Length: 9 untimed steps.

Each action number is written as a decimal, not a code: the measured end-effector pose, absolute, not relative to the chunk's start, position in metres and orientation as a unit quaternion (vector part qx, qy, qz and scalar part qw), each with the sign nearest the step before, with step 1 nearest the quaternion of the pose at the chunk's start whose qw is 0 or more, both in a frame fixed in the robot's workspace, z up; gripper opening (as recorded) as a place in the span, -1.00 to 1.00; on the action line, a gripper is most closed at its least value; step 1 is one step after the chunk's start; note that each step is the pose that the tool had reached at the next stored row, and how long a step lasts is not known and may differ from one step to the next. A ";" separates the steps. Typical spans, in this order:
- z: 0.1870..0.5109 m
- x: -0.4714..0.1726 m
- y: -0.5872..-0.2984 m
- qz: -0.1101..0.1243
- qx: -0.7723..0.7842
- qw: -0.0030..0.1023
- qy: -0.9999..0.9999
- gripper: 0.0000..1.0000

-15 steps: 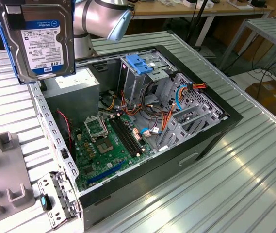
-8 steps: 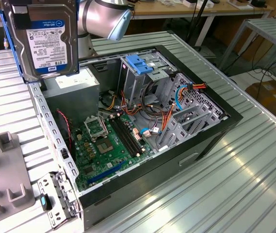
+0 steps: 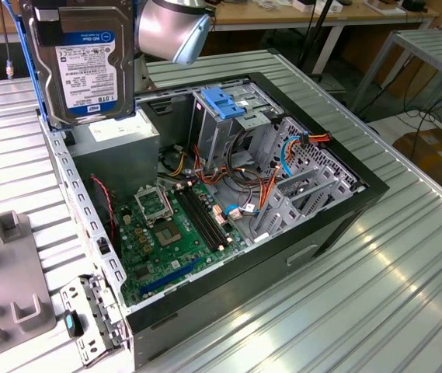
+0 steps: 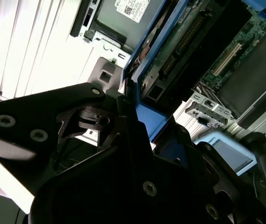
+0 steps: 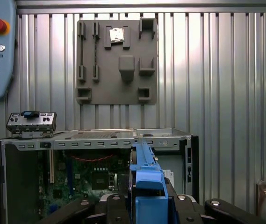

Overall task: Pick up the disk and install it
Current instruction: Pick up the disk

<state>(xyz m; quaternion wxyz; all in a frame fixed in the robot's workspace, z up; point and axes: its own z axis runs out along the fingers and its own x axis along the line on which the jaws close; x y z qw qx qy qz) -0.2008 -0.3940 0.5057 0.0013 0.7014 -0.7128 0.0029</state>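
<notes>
End effector (image 5: 147, 207) closed, gripping the disk (image 3: 88, 74) across its thickness, with dark fingers (image 5: 118, 212) pressed against the flat faces from both sides in the first wrist view. Probably gripped there so that the blue side rails are left free. Held on edge and aloft, label toward the exterior view, touching nothing but the end effector. Hanging over the corner of the open computer case (image 3: 372, 186) at the exterior view's left, above the grey power supply box (image 3: 120, 140), with the motherboard (image 3: 174, 225) lower still. Not yet installed: metal cage (image 3: 205, 136) with its blue latch (image 3: 221, 102) standing well apart, lower and toward the exterior view's right of the disk. Height apparently chosen to clear the case walls and the orange and red cables (image 3: 259, 186) bunched beside the cage. In the first wrist view, blue rail running straight out over the case opening, seemingly lined up with the case walls rather than skewed. Case lying on its side on the ribbed metal bench (image 3: 376, 311), open face up, presumably for reach from above. Beyond it, a grey holder plate (image 5: 116, 60) flat on the bench, and a small metal bracket (image 5: 31, 122) with a blue tab just beside the case edge, neither near the disk.
</notes>
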 end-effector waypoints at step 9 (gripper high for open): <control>0.506 -0.185 -0.394 0.003 0.701 0.001 -0.713 -0.26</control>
